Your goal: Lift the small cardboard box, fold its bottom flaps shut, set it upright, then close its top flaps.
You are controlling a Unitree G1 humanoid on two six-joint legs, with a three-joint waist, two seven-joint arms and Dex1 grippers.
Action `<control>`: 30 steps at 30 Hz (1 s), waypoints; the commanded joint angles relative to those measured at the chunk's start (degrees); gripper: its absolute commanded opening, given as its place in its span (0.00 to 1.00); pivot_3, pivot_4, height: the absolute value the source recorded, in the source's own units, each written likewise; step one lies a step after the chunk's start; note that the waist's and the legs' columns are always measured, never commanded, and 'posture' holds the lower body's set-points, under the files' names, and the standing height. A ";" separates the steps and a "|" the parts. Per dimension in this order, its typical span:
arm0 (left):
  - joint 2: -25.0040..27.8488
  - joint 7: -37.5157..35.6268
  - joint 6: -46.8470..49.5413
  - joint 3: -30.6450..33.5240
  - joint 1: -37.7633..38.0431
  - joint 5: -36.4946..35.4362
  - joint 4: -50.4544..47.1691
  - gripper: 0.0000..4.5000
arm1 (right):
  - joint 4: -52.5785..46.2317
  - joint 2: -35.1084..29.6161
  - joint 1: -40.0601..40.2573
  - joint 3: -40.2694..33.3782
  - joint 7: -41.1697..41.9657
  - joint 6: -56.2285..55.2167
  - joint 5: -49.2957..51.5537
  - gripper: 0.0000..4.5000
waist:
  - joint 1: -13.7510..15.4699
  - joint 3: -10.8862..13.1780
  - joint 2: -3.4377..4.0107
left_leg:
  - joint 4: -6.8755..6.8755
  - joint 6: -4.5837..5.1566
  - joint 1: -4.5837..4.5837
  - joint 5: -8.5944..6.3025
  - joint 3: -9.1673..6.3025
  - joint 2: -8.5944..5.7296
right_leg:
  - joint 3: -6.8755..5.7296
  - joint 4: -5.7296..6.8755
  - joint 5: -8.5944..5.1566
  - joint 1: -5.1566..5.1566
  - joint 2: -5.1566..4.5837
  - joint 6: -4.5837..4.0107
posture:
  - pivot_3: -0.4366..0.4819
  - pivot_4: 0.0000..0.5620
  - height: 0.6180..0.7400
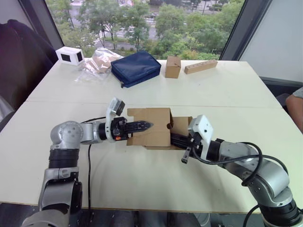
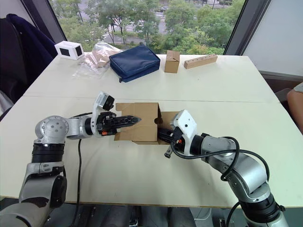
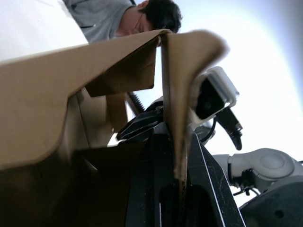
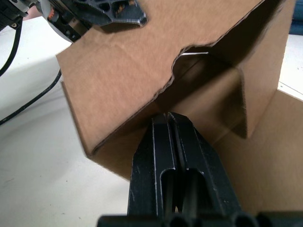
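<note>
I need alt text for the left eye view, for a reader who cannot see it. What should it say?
Two robot arms work on a small cardboard box with open flaps, in the middle of a white table. The left gripper lies across its top panel; the right gripper reaches into its open end. At the far edge are a white box, plastic bag, blue pouch, brown carton and wooden block.

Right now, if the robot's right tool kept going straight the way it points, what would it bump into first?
The right tool points into the small cardboard box lying on the table. Its closed tip looks already at the cardboard, so it would probably push into the box's inner wall first, though depth there is hard to judge.
</note>
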 commanded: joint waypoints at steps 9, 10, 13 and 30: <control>-2.07 8.82 4.74 5.93 -3.16 -6.83 -3.31 0.01 | -2.45 -3.78 2.11 -20.89 -2.45 4.05 11.67 0.00 | 0.09 0.00 -0.01 | 0.00 0.00 0.00 0.00 0.00 -0.01 | 0.00 -0.01 0.00 0.02 -0.02 0.00 | 0.48 0.27 1.00; -2.32 9.60 5.06 6.30 -3.46 -7.34 -3.37 0.01 | -2.00 -3.71 2.40 -22.44 -2.92 4.02 12.40 0.00 | 0.12 0.00 -0.01 | 0.00 0.00 0.00 0.00 -0.02 0.00 | 0.00 -0.01 0.00 0.02 -0.01 0.00 | 0.48 0.27 1.00; -3.06 11.82 5.82 7.21 -4.40 -8.87 -3.62 0.01 | 1.28 -0.65 3.28 -26.91 -6.46 5.42 17.88 0.00 | 0.09 0.00 -0.01 | -0.01 0.00 0.00 0.00 -0.01 0.00 | 0.00 -0.01 0.00 0.02 -0.01 0.00 | 0.48 0.27 1.00; -4.98 19.62 5.63 8.16 -5.11 -15.01 -4.83 0.00 | 8.35 9.87 9.95 -26.77 -26.89 4.65 57.95 1.00 | -0.03 0.00 0.00 | -0.01 0.00 0.00 0.00 0.00 0.00 | 0.07 0.00 0.00 0.02 -0.02 0.00 | 0.48 0.27 1.00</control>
